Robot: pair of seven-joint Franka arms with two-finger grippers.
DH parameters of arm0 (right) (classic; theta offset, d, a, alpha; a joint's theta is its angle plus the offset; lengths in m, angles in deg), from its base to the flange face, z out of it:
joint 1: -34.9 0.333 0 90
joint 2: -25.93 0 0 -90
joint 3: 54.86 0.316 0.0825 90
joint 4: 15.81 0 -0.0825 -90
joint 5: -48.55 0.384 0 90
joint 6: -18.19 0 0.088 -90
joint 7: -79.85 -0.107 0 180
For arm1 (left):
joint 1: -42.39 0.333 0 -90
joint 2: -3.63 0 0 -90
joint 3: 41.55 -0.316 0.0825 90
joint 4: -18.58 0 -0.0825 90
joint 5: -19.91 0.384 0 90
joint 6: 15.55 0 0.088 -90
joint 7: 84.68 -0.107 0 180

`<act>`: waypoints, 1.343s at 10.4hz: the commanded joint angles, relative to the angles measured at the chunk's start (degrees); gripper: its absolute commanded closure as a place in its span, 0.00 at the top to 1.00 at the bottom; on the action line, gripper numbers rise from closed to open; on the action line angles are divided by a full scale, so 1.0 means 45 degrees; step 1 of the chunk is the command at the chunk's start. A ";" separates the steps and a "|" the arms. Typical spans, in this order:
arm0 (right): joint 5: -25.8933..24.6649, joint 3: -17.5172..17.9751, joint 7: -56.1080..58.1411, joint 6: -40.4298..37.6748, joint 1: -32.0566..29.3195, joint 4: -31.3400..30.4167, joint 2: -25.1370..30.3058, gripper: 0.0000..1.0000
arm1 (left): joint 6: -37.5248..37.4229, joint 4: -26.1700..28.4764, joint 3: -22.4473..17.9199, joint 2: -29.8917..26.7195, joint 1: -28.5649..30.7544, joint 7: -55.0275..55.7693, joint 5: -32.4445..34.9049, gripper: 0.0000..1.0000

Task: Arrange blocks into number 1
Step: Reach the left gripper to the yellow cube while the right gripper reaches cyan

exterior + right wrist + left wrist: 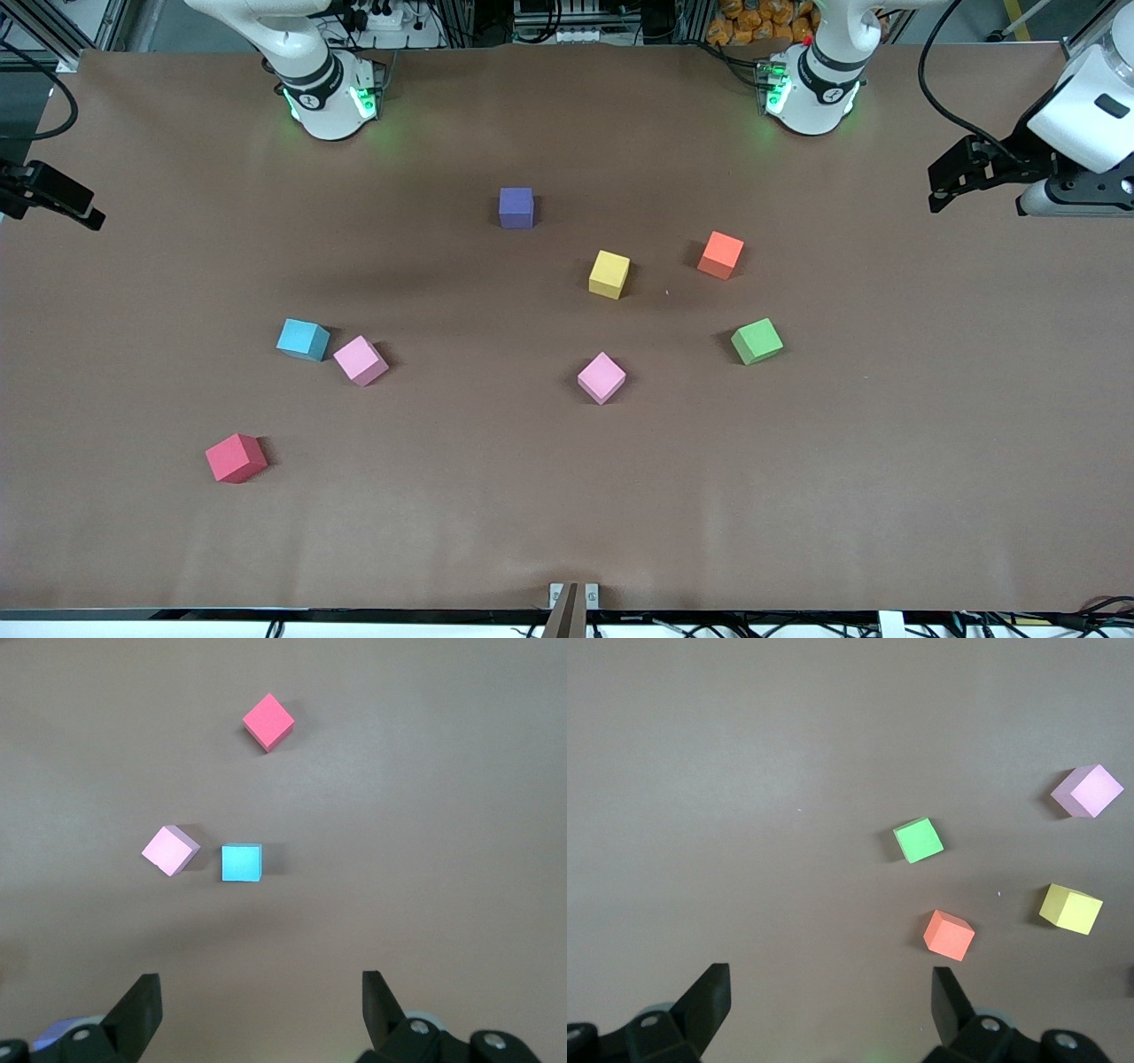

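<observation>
No block has been lined up yet, so the job looks to be at its very start: the eight blocks lie scattered on the brown counter (133,549), none touching another. Both arms wait raised at their own ends of the counter. The left hand (831,1001) hangs with its jaws spread wide and empty over bare counter near the orange cube (949,935) and green cube (919,840); the right hand (262,1005) is likewise spread and empty, looking down on the light blue block (241,862). The purple block (516,207) sits closest to the robots' bases, the yellow block (609,274) a little nearer the front camera and toward the left arm's end. One pink block (601,377) lies nearer the camera than the yellow one; the other pink block (361,361) sits just beside the light blue block, toward the right arm's end. The red cube (236,457) lies apart, nearest the camera. All are small matte cubes of equal size, foam-like, several turned at odd angles. The next move likely calls for one hand to descend over a single block, square its fingers to that block's faces, and carry it toward mid-counter to begin a straight column.
</observation>
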 commanded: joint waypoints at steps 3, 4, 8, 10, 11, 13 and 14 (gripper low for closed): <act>0.0140 0.0293 0.0128 0.0078 -0.0335 -0.0181 -0.0155 1.00 | -0.0299 -0.0234 0.0083 0.0119 0.0025 -0.0646 0.0232 1.00; 0.0256 0.0293 0.0128 0.0427 -0.0141 -0.0163 -0.0718 1.00 | -0.0299 -0.0235 0.0083 0.0138 -0.0033 -0.0549 0.0252 1.00; 0.0258 0.0293 -0.0146 0.3507 0.0661 -0.0667 -0.3082 1.00 | -0.0182 -0.0215 0.0432 0.1734 -0.0440 0.0401 0.0854 1.00; 0.0296 0.0254 -0.0301 0.4256 0.0525 -0.0807 -0.4467 1.00 | 0.0246 -0.0060 0.0551 0.2868 -0.0463 0.1052 0.0411 1.00; 0.0316 0.0273 -0.0553 0.4394 0.0525 -0.0826 -0.5034 1.00 | 0.0635 0.0193 0.0551 0.3163 -0.0463 0.1092 0.0002 1.00; 0.2295 0.0138 -0.0946 0.4647 0.0215 -0.1117 -0.5837 1.00 | 0.2116 0.1341 0.0571 0.3147 -0.0444 0.1772 -0.0468 1.00; 0.2714 0.0117 -0.0850 0.4959 0.0115 -0.1409 -0.6131 1.00 | 0.2645 0.1831 0.0687 0.3146 -0.0482 0.1892 -0.0645 1.00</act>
